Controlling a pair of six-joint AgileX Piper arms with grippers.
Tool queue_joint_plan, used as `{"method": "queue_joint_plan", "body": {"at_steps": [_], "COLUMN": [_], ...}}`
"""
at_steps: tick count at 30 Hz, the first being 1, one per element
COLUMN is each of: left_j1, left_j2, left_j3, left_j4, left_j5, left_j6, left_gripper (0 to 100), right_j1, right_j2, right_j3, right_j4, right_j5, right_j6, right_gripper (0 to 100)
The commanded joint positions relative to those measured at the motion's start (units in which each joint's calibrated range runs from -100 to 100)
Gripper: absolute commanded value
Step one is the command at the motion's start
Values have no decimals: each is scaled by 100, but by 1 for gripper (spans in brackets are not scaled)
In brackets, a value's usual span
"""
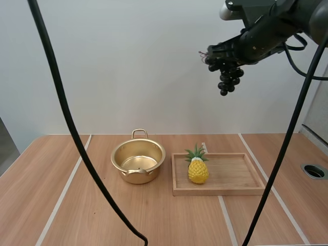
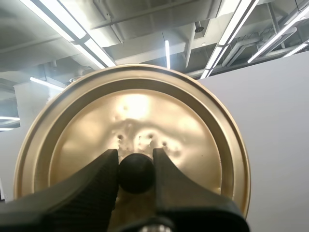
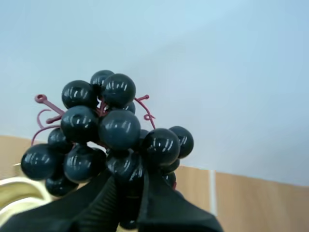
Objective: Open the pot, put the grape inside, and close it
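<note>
Gold pot, gold lid, black grapes, yellow pineapple

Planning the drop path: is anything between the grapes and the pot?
Nothing visible. The grapes hang high, right of the pot, which stands open, its lid held by the left hand. The pineapple sits aside in the tray.

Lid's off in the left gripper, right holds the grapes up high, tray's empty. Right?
No: the tray isn't empty; a pineapple stands on it, per the high view. The rest holds: left gripper holds the lid, right gripper holds the grapes up high.
</note>
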State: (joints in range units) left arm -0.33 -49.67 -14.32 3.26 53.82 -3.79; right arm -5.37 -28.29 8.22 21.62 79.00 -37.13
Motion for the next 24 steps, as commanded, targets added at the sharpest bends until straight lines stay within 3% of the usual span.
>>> {"method": "queue_joint_plan", "body": {"at_steps": [1, 13, 24], "left_j1": [-5, -5, -5], "left_j2": [-121, -418, -509], "left_j3": [-36, -36, -36], "left_j4": [82, 211, 392], "left_j5": [-207, -17, 364], "left_j6": [18, 18, 18], "left_gripper": [0, 0, 0], "right_j1": [149, 1285, 2007], "right_j2": [-57, 536, 1360], "right_j3": [-72, -72, -72], "right_j4": [761, 812, 213], "right_j5": [458, 1754, 1541], "right_j6": [-659, -887, -879], "right_gripper": [0, 0, 0]}}
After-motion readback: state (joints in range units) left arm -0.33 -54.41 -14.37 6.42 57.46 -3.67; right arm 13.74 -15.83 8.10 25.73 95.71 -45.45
